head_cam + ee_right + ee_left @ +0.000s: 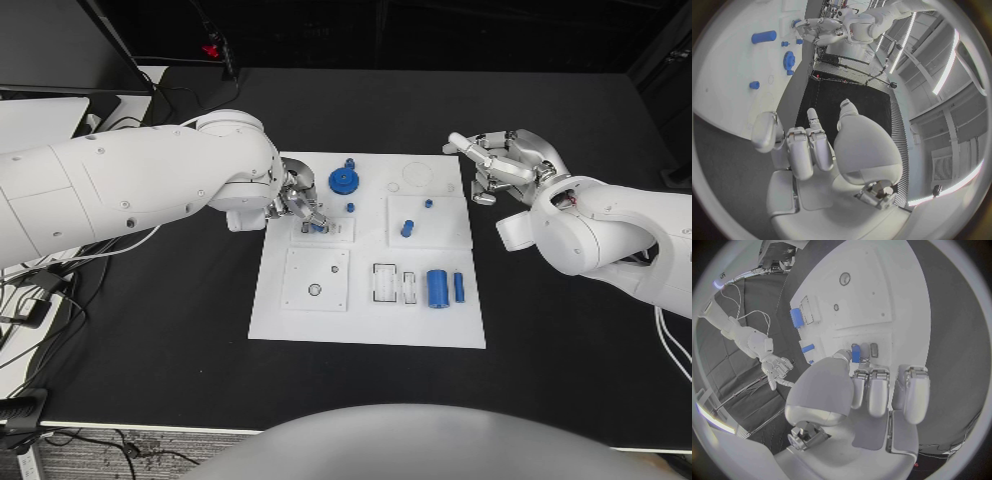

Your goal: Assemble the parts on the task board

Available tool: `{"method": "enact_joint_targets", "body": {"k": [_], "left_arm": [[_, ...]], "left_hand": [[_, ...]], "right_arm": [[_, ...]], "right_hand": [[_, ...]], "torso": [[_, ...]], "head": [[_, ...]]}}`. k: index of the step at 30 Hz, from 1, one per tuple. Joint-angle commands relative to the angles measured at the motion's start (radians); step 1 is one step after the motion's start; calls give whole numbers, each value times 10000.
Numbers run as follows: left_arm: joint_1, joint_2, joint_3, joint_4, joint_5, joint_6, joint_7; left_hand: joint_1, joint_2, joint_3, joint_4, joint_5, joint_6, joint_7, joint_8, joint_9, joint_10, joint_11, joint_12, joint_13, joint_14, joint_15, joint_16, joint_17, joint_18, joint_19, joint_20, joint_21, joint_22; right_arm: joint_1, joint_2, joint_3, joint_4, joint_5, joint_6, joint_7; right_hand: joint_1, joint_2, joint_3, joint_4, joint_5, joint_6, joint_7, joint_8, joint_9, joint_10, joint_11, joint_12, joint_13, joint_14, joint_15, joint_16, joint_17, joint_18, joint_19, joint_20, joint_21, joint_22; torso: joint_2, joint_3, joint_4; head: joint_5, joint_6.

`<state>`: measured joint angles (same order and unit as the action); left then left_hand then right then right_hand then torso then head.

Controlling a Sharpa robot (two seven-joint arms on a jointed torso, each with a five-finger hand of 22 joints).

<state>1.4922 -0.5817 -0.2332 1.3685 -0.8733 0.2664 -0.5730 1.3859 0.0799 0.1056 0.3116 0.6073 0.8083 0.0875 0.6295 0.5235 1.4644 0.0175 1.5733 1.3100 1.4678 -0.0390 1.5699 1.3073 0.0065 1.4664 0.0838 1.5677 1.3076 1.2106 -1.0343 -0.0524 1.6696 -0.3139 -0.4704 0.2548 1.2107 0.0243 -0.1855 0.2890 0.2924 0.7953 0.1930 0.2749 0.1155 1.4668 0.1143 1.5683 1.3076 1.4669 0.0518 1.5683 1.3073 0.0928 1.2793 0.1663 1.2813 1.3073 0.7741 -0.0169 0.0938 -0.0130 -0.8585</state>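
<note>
Nearest the head camera: blue cylinder (437, 288) and slim blue pin (459, 287), lying side by side on task board (368, 320), long axes running toward and away from robot, well clear of both hands. Left hand (296, 200) down at board's left block, fingertips (856, 354) closed round small blue part (855, 353) at a row of slots; seen from left wrist, part pinched upright between thumb and one finger, other fingers extended alongside. Blue gear (343, 180) just beyond left hand, toward board's far edge; small blue peg (351, 207) just beside fingers on board side. Right hand (498, 165) raised off board's far right corner, above black bench (144, 340), fingers loosely curled and apart, holding nothing visible. Two short blue pieces (407, 228) on right-hand block lie between right hand and cylinder, nearer right hand than left. Judgement: left hand seating its part in slot; move turns on keeping part's long axis square to board over slot directly beneath fingertips. Cylinder and pin sit on right half, so right arm better placed for them, reaching back toward robot. Seating depth of pinched part: cannot tell.
</note>
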Motion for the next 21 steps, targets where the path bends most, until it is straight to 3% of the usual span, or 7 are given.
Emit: {"method": "enact_joint_targets", "body": {"k": [1,21], "left_arm": [[-54,20,-31,-42,-7,119,-171],[-110,119,-31,-114,-8,125,-68]], "left_hand": [[142,262,254,-187,-65,23,-92,-53,-4,1064,14,-25,2608,1030,39,8,2635,-65,1044,68,31,2632],[127,246,259,-196,-102,13,-95,-65,6,1064,14,-25,2608,1030,39,8,2635,-65,1044,73,31,2632]], "right_arm": [[12,-11,5,31,18,2,51],[12,-14,5,27,19,9,32]], "right_hand": [[-57,98,-69,21,66,-111,8,37,14,1040,54,25,2632,1039,64,25,2635,40,-68,11,-42,564],[-57,98,-69,21,66,-111,8,37,14,1040,54,25,2632,1039,64,25,2635,40,-68,11,-42,564]], "torso": [[1,1,2],[0,0,-5]], "head": [[-5,-6],[-28,-49]]}}
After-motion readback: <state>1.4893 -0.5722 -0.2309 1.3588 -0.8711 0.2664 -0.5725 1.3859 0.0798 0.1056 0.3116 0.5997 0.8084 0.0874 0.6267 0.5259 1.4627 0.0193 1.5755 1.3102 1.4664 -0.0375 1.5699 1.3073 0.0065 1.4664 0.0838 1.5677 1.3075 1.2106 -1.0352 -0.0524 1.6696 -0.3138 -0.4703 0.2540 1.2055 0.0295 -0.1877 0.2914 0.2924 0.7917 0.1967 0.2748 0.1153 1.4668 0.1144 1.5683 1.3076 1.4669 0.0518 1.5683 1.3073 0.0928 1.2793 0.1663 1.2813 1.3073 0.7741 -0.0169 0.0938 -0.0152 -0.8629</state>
